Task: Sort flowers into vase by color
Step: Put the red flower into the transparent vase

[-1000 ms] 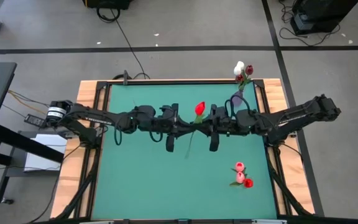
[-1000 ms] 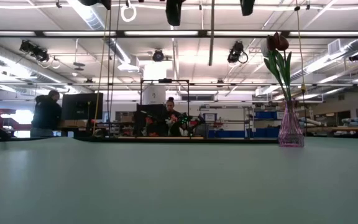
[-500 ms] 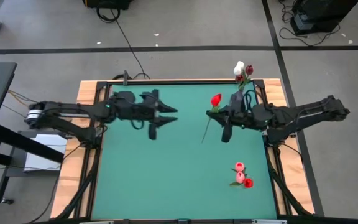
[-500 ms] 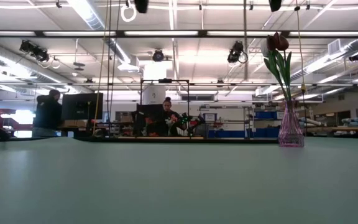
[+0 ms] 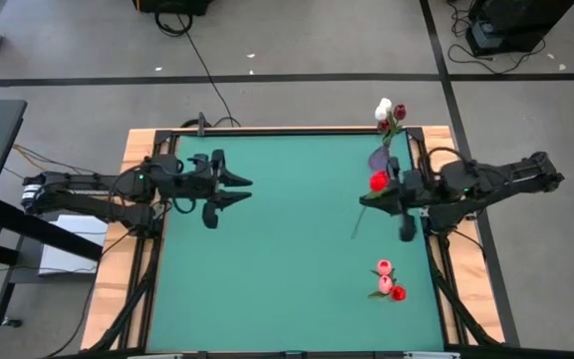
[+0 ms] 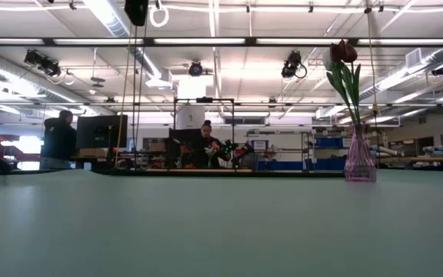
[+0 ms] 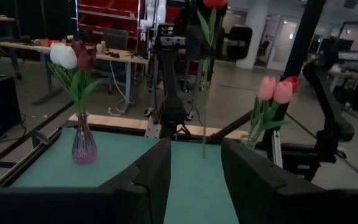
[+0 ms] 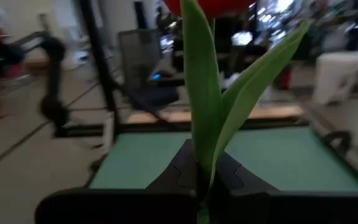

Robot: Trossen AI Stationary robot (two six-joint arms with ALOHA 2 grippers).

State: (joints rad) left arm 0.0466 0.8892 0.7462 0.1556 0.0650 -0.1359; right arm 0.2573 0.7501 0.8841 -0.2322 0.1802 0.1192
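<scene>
My right gripper point(image 5: 375, 199) is high over the table's right side, shut on a red tulip point(image 5: 378, 181) whose long stem point(image 5: 359, 225) hangs below it. Just beyond it, at the far right corner, a violet glass vase point(image 6: 358, 158) holds white and dark red tulips point(image 5: 387, 110). My left gripper point(image 5: 235, 190) is open and holds nothing, over the table's left part. Its wrist view looks past its fingers point(image 7: 196, 162) at the vase point(image 7: 84, 146) and the held tulip point(image 7: 205, 68). My right gripper pinches the red tulip between its two fingers point(image 8: 179, 168), on the stem at the base of the leaves point(image 8: 199, 152), below the head. The fingers come level from the table's right side and lie across the stem. The tulip is lifted clear and roughly upright.
Pink and red tulips point(image 5: 387, 279) are at the near right of the table; in the left wrist view they stand upright point(image 7: 272, 93). The middle of the green mat point(image 5: 287, 259) is bare. Wooden rails point(image 5: 138, 150) frame the table. People sit in the room behind point(image 6: 206, 146).
The two grippers, close together at the red tulip over the table's middle a second ago, have drawn apart. My left gripper has moved toward the left edge without the flower. My right gripper has carried the tulip toward the right edge, close to the vase.
</scene>
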